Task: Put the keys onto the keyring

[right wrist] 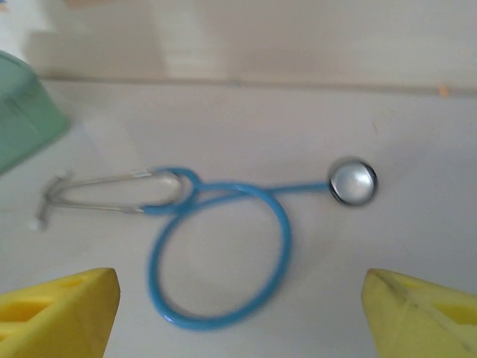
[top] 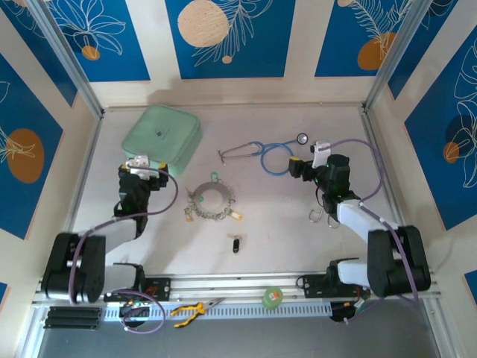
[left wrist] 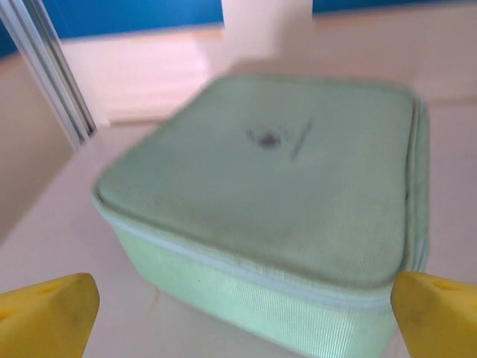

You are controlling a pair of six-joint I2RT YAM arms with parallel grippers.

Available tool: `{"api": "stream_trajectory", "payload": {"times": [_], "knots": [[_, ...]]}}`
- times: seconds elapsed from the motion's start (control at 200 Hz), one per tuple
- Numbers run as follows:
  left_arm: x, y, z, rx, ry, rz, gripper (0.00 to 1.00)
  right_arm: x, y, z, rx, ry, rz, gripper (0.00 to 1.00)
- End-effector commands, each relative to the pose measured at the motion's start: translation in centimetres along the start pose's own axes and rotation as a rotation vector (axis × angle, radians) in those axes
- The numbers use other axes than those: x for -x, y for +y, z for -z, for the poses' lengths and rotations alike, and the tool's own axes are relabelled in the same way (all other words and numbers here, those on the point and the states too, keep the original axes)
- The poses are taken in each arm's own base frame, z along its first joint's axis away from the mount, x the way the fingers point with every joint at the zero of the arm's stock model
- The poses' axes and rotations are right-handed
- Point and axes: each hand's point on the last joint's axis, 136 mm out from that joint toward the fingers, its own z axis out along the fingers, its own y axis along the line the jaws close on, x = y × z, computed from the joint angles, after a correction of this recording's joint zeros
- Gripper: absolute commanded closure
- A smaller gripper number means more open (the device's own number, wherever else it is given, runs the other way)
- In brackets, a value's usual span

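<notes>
The keyring (top: 211, 201) is seen lying flat on the counter (top: 283, 239), roughly midway between the two arms. Small silver keys (top: 195, 209) with green and yellow tags are strung around it. A black-headed key (top: 235, 244) is found loose on the counter, apart from the keyring, on its near side and slightly to its right.

The left hand (top: 153, 173) is held to the left of the keyring, near it but not touching. Its fingers are spread wide and nothing is gripped between them. In the left wrist view this hand (left wrist: 246, 306) is pointed at a pale green zipped case (left wrist: 276, 201), and its yellow fingertips (left wrist: 52, 313) are seen at the lower corners (the picture is blurred).

The case (top: 161, 139) is placed beyond the keyring and to its left.

The right hand (top: 304, 167) is held to the right of the keyring, well apart from it, likewise released and empty. In the right wrist view this hand (right wrist: 238, 306) is aimed at a blue-tubed stethoscope (right wrist: 223, 246).

The stethoscope (top: 272, 153) is laid beyond the keyring and to its right, clear of it.
</notes>
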Motion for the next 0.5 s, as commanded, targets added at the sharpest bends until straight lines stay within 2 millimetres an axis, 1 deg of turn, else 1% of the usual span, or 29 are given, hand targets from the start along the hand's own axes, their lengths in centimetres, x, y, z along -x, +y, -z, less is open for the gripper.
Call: {"api": "stream_trajectory", "payload": {"times": [0.0, 0.115, 0.195, 0.245, 0.32, 0.345, 0.425, 0.495], "knots": [[0.6, -0.1, 0.3, -0.013, 0.074, 0.08, 0.0, -0.8, 3.2, 0.6, 0.011, 0.103, -0.021, 0.18], [0.7, -2.0, 1.1, -0.104, 0.151, 0.162, 0.02, -1.8, 7.6, 1.1, 0.085, 0.232, -0.086, 0.22], [0.1, -3.2, 2.0, -0.145, 0.199, 0.214, 0.03, -3.2, 10.0, 1.4, 0.108, 0.344, -0.123, 0.27], [-0.2, -4.5, 2.7, -0.189, 0.228, 0.233, 0.05, -4.1, 11.5, 1.8, 0.131, 0.421, -0.137, 0.31], [-1.2, -5.7, 4.0, -0.207, 0.288, 0.255, 0.05, -5.5, 13.9, 2.4, 0.184, 0.533, -0.147, 0.37], [-1.5, -6.0, 4.4, -0.213, 0.303, 0.262, 0.06, -6.2, 15.2, 2.7, 0.224, 0.576, -0.141, 0.4], [-2.8, -6.6, 5.8, -0.19, 0.359, 0.307, 0.09, -7.9, 18.3, 3.5, 0.295, 0.689, -0.111, 0.42], [-3.8, -7.8, 7.2, -0.21, 0.413, 0.314, 0.11, -9.5, 19.8, 3.7, 0.294, 0.783, -0.088, 0.43]]}}
